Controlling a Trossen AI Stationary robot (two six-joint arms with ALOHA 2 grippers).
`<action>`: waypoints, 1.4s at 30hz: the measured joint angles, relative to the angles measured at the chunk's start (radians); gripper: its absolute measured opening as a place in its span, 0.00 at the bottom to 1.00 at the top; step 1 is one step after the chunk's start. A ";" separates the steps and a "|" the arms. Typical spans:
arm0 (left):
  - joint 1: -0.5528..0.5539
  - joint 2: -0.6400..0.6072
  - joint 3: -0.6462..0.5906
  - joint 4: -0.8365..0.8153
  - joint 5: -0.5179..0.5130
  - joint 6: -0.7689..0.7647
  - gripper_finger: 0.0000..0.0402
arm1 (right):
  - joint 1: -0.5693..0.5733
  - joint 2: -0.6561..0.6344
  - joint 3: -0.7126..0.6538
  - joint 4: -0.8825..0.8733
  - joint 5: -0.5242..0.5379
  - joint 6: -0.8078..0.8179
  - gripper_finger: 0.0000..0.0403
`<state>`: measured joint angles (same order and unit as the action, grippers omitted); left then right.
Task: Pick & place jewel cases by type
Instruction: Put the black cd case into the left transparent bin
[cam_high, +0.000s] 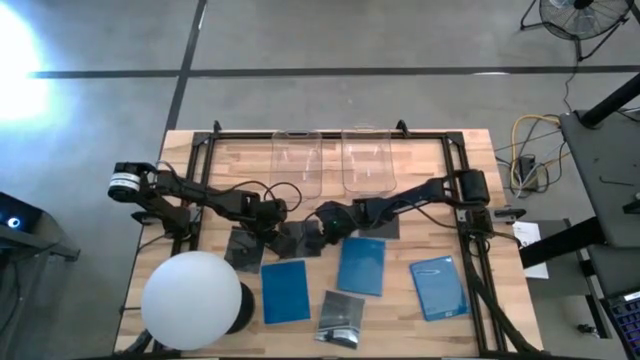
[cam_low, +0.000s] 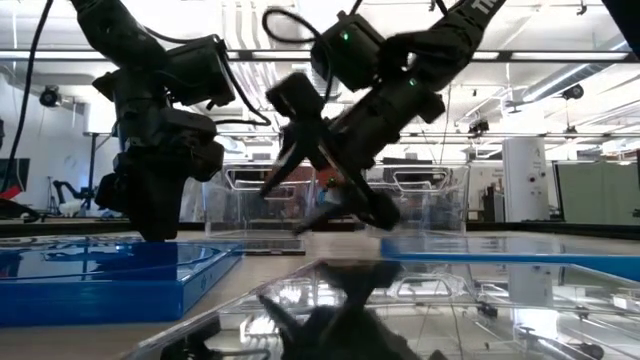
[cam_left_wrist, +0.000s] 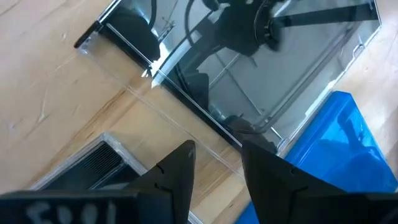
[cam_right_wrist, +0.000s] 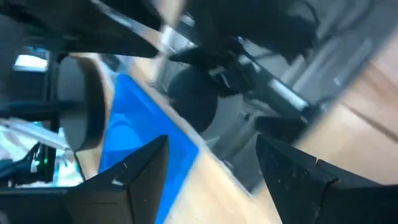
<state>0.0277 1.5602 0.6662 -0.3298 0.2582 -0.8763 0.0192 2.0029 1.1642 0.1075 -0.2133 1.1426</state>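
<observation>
Both arms converge mid-table on the dark jewel cases (cam_high: 290, 238): the left gripper (cam_left_wrist: 214, 171) hangs open just above one, the right gripper (cam_right_wrist: 211, 168), also open and empty, alongside. Pickup appears pending; next, close on a case edge.

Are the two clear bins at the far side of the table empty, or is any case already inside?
Empty. From above, both clear bins show only bare wood through their floors; no jewel case lies inside.
</observation>
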 joint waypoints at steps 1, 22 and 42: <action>-0.001 -0.004 0.000 0.001 -0.001 0.007 0.30 | -0.002 -0.008 0.010 0.003 0.002 -0.018 0.58; -0.075 -0.124 -0.003 -0.110 -0.141 -0.035 0.30 | 0.008 0.030 0.086 -0.280 0.099 0.060 0.58; -0.087 -0.068 -0.033 0.071 -0.211 -0.113 0.30 | 0.020 0.081 0.127 -0.275 0.082 0.082 0.58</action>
<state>-0.0591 1.4924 0.6331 -0.2591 0.0469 -0.9893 0.0397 2.0839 1.2911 -0.1674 -0.1311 1.2247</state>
